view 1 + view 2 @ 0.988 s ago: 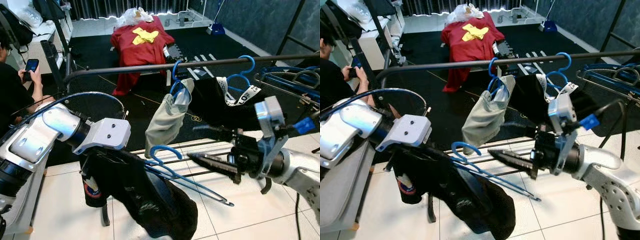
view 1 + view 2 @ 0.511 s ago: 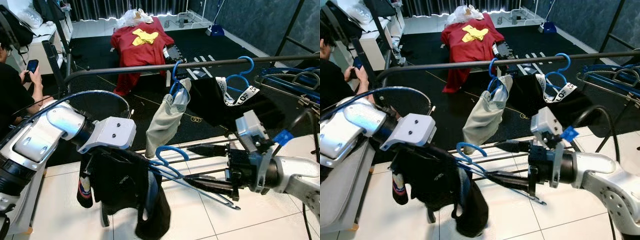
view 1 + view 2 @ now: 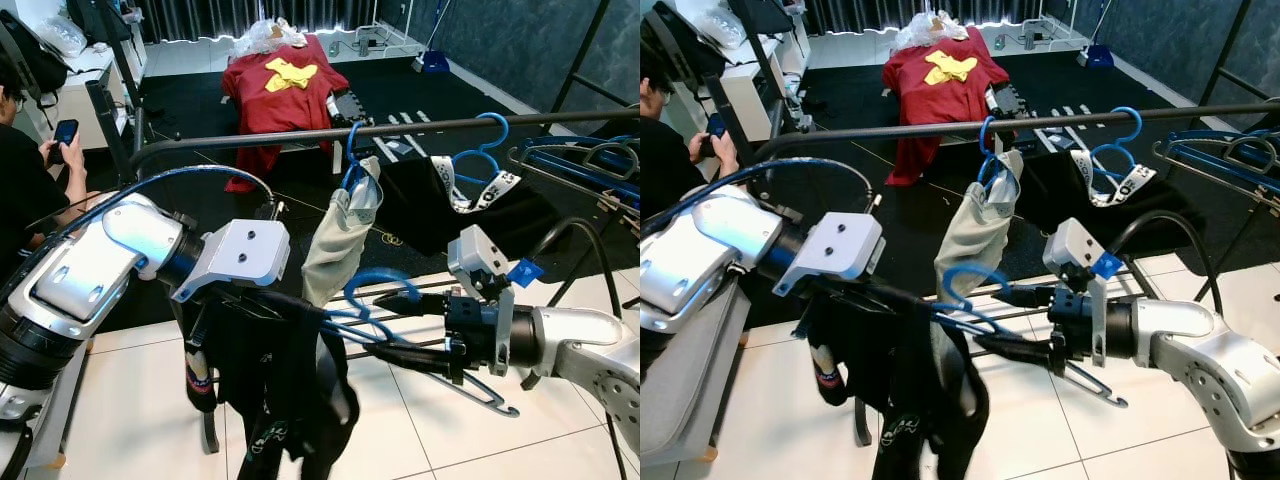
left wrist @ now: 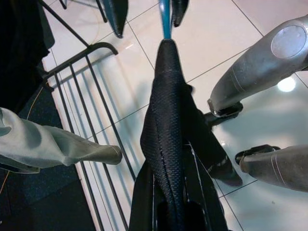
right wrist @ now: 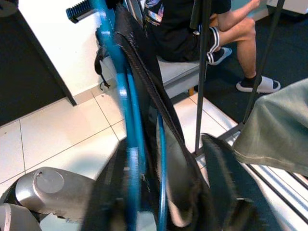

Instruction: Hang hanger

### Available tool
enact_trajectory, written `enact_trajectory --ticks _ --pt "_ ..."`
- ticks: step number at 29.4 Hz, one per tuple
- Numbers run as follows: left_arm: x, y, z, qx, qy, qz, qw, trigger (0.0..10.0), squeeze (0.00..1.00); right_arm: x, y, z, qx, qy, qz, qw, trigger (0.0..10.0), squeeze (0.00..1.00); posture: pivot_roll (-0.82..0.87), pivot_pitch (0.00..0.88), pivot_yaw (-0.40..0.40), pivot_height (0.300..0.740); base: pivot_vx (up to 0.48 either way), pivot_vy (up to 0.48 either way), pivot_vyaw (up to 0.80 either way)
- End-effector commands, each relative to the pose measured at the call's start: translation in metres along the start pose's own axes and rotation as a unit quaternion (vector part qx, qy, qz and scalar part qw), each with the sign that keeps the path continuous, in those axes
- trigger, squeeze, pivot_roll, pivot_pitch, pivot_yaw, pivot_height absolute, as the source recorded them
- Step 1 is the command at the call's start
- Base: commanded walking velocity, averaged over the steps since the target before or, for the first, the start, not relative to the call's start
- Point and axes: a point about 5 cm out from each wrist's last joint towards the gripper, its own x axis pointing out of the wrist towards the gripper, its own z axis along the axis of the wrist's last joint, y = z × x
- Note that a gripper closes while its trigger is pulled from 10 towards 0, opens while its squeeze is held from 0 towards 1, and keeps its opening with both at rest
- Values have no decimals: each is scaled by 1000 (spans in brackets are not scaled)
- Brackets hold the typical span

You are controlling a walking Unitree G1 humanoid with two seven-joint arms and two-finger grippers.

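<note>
A blue plastic clothes hanger (image 3: 375,300) carrying a limp black garment (image 3: 270,390) hangs in the air between the robot's two arms, low in front of a long dark metal clothes rail (image 3: 400,128) and not hooked on it. The left gripper (image 3: 225,300) holds the hanger's garment-covered end, though whether its jaws are pressed together cannot be told. The right gripper (image 3: 395,330) reaches in from the other side, its jaws spread, one above and one below the hanger's blue wire just under the hook. On the rail hang a pale grey-green cloth item (image 3: 340,235) on a blue hanger and a second blue hanger (image 3: 480,150) with black clothing. Below is a white tiled floor (image 3: 120,400). Further back, a red shirt with a crumpled yellow cloth on it lies spread out. At the left edge, a seated person (image 3: 25,180) holds a phone (image 3: 63,130).
</note>
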Motion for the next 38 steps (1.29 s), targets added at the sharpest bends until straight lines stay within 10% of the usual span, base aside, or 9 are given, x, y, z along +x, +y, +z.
enact_trajectory --ticks 1,28,31,32,34,35,38 --pt "-5 1 18 37 -28 -2 999 10000 0 -2 -5 -2 1 3 -19 1000 0 0 -6 19 -7 740 0 0 0" --pt "-5 0 28 61 -84 -5 995 10000 0 -4 -1 15 -19 -57 12 998 0 0 -7 25 -11 740 0 0 0" --pt "-7 0 29 59 -91 -4 994 10000 133 -5 -1 16 -21 -61 11 998 0 0 -10 30 -9 740 0 0 0" --pt "-10 1 30 54 -101 -6 993 10000 600 -6 0 18 -22 -65 10 998 0 0 -10 30 -8 740 0 0 0" --pt "-10 1 30 54 -101 -6 993 10000 600 -6 0 18 -22 -65 10 998 0 0 -10 30 -8 740 0 0 0" --pt "-12 2 31 45 -111 -7 993 10000 1000 -6 0 19 -23 -72 9 997 0 0 -9 31 -9 740 0 0 0" --pt "-16 1 31 37 -121 -12 992 10000 1000 -7 0 21 -23 -78 10 997 0 0 -9 31 -9 740 0 0 0"
